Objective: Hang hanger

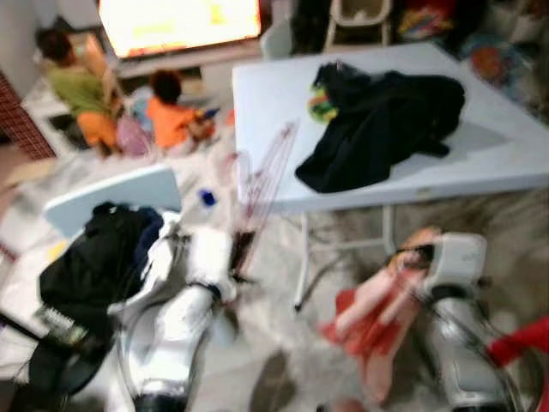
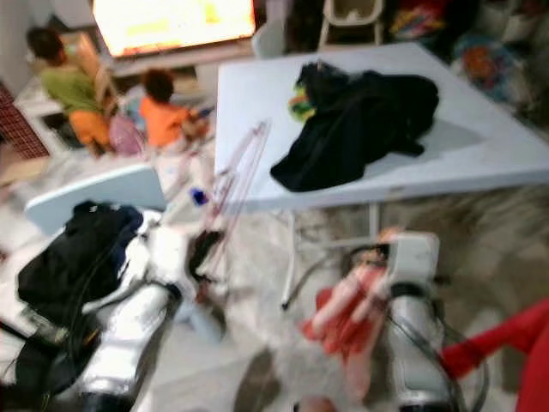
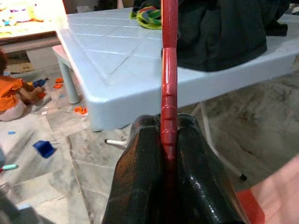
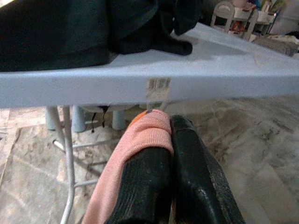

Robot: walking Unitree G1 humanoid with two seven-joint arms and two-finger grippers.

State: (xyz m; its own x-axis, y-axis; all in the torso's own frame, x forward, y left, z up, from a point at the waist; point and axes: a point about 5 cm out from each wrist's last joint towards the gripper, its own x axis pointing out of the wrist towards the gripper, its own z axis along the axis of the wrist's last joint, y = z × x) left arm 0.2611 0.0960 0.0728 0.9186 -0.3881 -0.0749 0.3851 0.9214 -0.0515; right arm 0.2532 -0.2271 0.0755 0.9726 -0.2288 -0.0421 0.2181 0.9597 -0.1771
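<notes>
Nearest: right gripper (image 4: 170, 154), fingers pressed shut on pink garment (image 1: 377, 322) dangling low. Left gripper (image 3: 169, 135) clamped tight on thin red hanger (image 1: 262, 176), tilted up toward pale blue table (image 1: 497, 146). Beyond: heap of black clothes (image 1: 386, 124); children (image 1: 171, 112) on floor. Risks: hanger twisting in narrow pinch; garment slipping; blurred head view mid-motion, children close.
</notes>
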